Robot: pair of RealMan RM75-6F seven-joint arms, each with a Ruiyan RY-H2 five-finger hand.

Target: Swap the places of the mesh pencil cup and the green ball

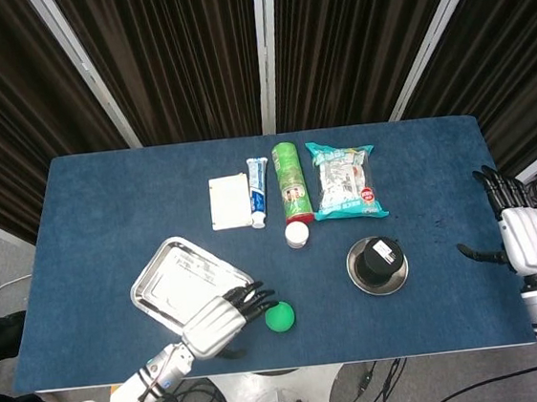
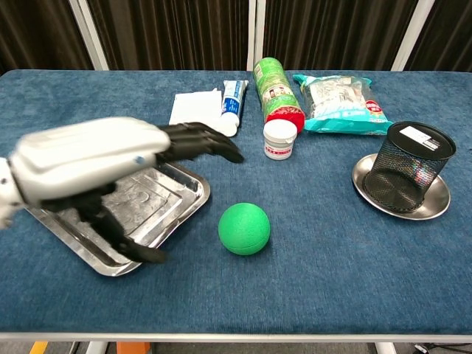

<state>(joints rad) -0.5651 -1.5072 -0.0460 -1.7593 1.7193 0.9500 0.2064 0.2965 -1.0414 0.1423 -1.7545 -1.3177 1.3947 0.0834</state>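
The green ball lies on the blue table near its front edge, right of the square steel tray. My left hand hovers open just left of the ball, fingers stretched toward it, holding nothing. The black mesh pencil cup stands upside down on a small round steel plate at the right. My right hand is open far right, past the table's edge, apart from the cup.
A square steel tray sits front left, partly under my left hand. Along the back lie a white box, a toothpaste tube, a green canister, a small white jar and a snack bag.
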